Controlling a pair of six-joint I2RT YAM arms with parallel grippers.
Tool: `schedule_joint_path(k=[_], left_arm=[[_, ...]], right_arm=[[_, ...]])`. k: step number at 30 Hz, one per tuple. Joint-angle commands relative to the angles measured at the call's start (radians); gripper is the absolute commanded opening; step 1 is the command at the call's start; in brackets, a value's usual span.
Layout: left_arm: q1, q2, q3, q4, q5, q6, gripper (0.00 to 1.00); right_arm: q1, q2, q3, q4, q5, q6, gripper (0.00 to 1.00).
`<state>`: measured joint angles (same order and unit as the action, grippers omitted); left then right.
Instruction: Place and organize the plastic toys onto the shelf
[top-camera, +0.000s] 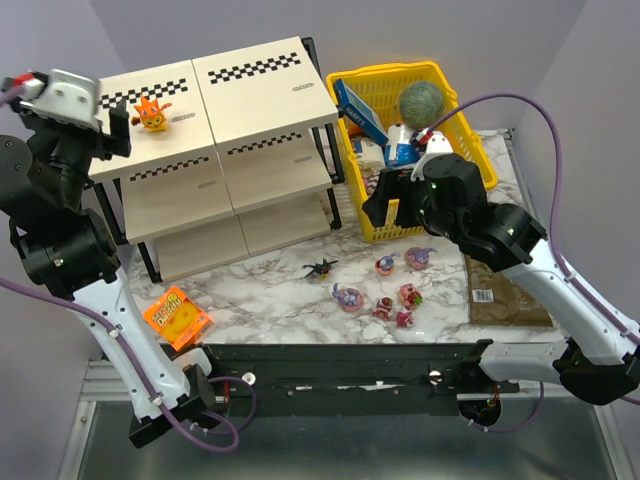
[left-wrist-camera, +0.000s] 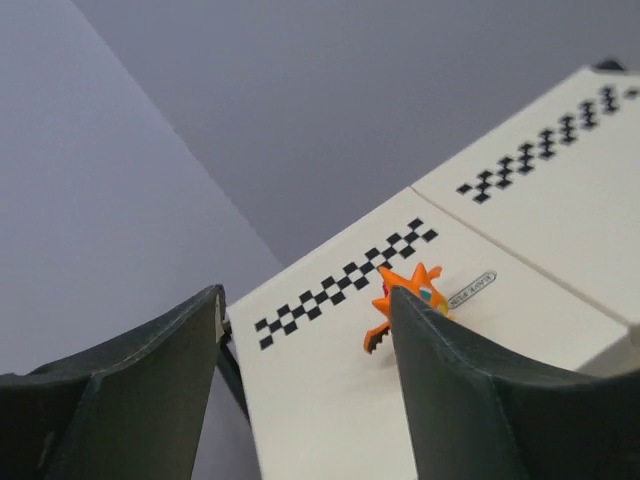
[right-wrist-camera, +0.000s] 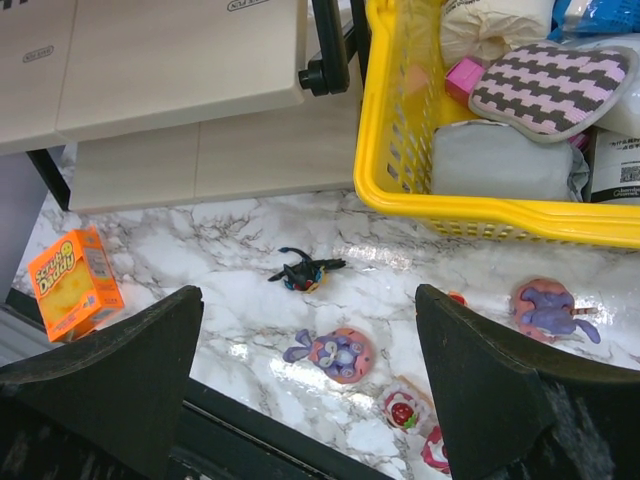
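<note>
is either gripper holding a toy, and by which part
Nothing is held. The left gripper is open, apart from the orange toy on the shelf; the right gripper is open and empty.

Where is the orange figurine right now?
Top view: the orange figurine sits on the top tier of the shelf, left side, by the checkered strip, near the left gripper.

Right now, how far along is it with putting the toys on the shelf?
One done: the orange toy stands on top of the shelf, the left gripper open beside it. Nothing is held; the right gripper hangs open over the table. Seven toys lie there, waiting.
</note>
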<state>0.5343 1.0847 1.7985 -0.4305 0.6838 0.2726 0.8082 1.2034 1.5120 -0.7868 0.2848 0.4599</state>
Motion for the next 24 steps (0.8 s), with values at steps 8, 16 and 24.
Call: schedule_joint_path(k=[8, 16, 24], left_arm=[[-0.011, -0.092, 0.03, 0.022, -0.144, -0.488, 0.99], [-0.117, -0.242, -0.213, 0.147, 0.246, -0.626, 0.99], [-0.373, -0.485, -0.704, 0.125, 0.338, -0.595, 0.99]], right_arm=[[-0.043, 0.007, 0.066, -0.023, -0.015, -0.006, 1.0], [-0.047, 0.042, 0.134, -0.078, -0.009, -0.041, 1.0], [-0.053, 0.05, 0.065, -0.072, -0.081, -0.036, 1.0]])
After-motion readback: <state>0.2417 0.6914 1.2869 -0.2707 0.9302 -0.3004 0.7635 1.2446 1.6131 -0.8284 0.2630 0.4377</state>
